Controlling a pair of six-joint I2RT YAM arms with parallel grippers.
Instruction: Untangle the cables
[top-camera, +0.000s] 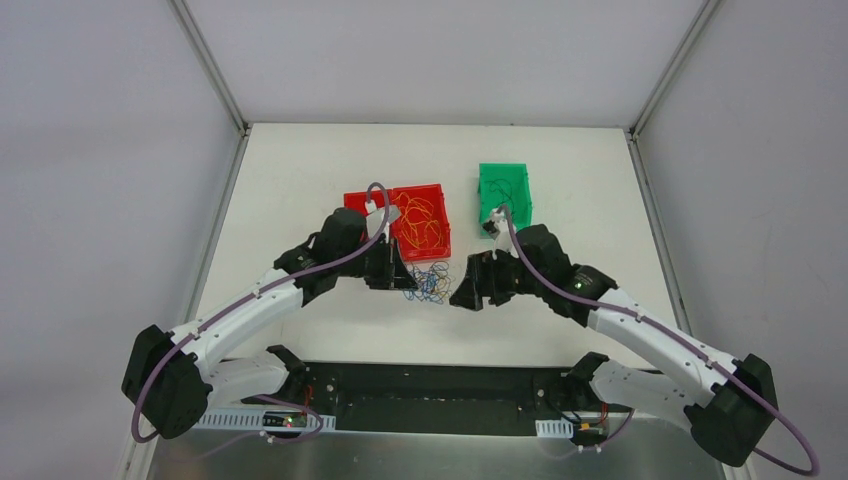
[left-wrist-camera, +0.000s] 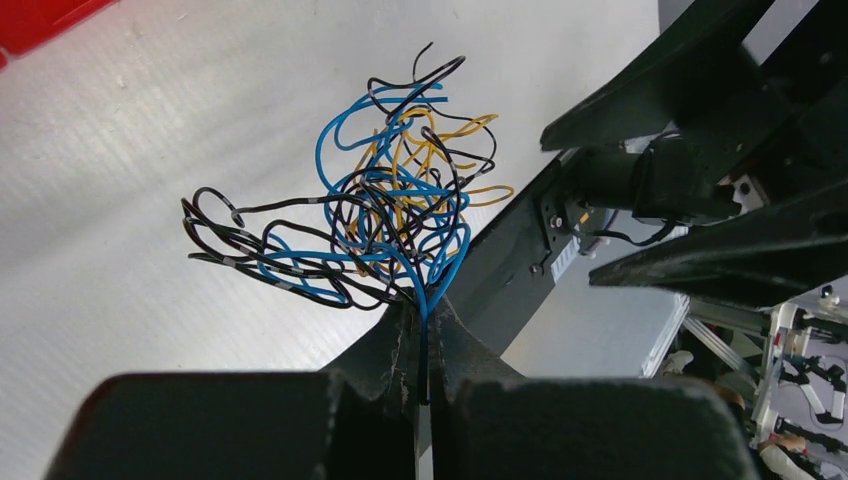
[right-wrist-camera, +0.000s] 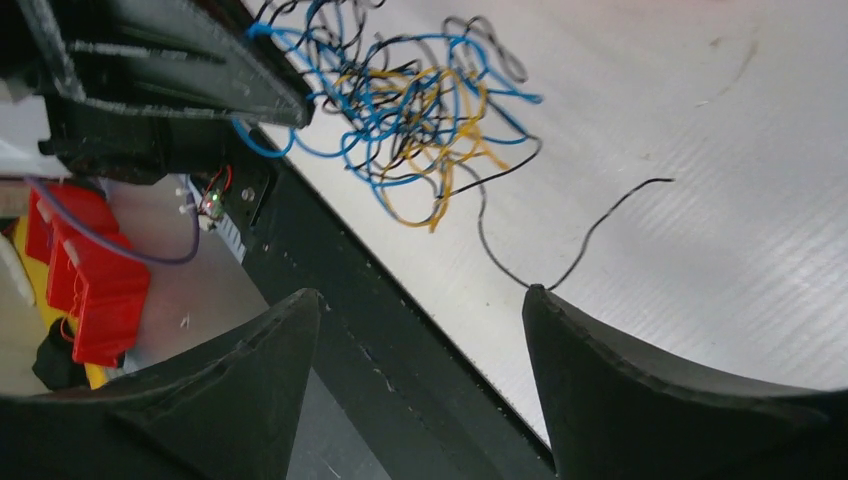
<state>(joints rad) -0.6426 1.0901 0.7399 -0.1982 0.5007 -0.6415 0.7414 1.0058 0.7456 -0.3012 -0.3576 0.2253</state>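
Cables (left-wrist-camera: 385, 215) lumped in one knot held above tabletop (top-camera: 300, 170), just near of red bin (top-camera: 352, 198) — blue, black, yellow mixed. Left claw (left-wrist-camera: 422, 345) closed tight on few blue and black strands. Right claw (right-wrist-camera: 420, 325) spread wide, nothing gripped — one loose black strand touched by fingertip (right-wrist-camera: 540, 300). Yellow wires (top-camera: 422, 222) already laid in red bin. Most sorting judged not done.
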